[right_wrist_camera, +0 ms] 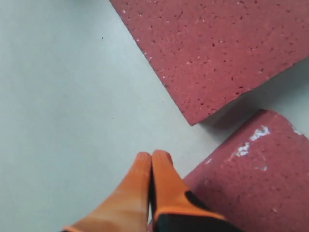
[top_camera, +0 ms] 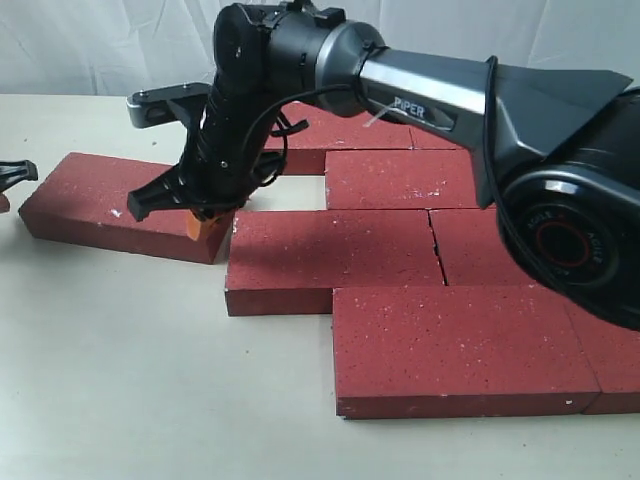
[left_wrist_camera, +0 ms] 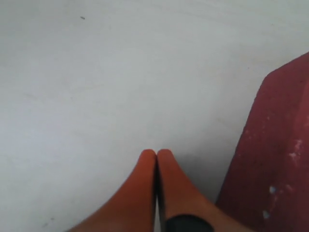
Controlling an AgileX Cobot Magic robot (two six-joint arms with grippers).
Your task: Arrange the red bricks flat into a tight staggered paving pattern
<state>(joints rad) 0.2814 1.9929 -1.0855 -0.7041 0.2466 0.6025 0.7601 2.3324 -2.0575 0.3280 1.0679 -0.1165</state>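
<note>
Several dark red bricks lie flat in staggered rows on the right, among them a middle-row brick [top_camera: 330, 260] and a front brick [top_camera: 460, 350]. One loose brick [top_camera: 110, 205] lies apart on the left, angled. My right gripper [top_camera: 208, 228] reaches across and is shut on nothing. Its orange fingertips [right_wrist_camera: 161, 162] are above the gap between the loose brick's near end and the middle-row brick. The right wrist view shows one brick corner [right_wrist_camera: 217, 48] ahead and another brick [right_wrist_camera: 256, 183] right beside the fingers. My left gripper [left_wrist_camera: 156, 153] is shut and empty over bare table, next to a brick edge [left_wrist_camera: 275, 159].
The white table [top_camera: 150, 380] extends in front and to the left of the bricks. A small gap [top_camera: 300, 192] stays open between the back-row bricks and the middle row. The left gripper's black body [top_camera: 15, 172] shows at the far left edge, and a white cloth hangs behind.
</note>
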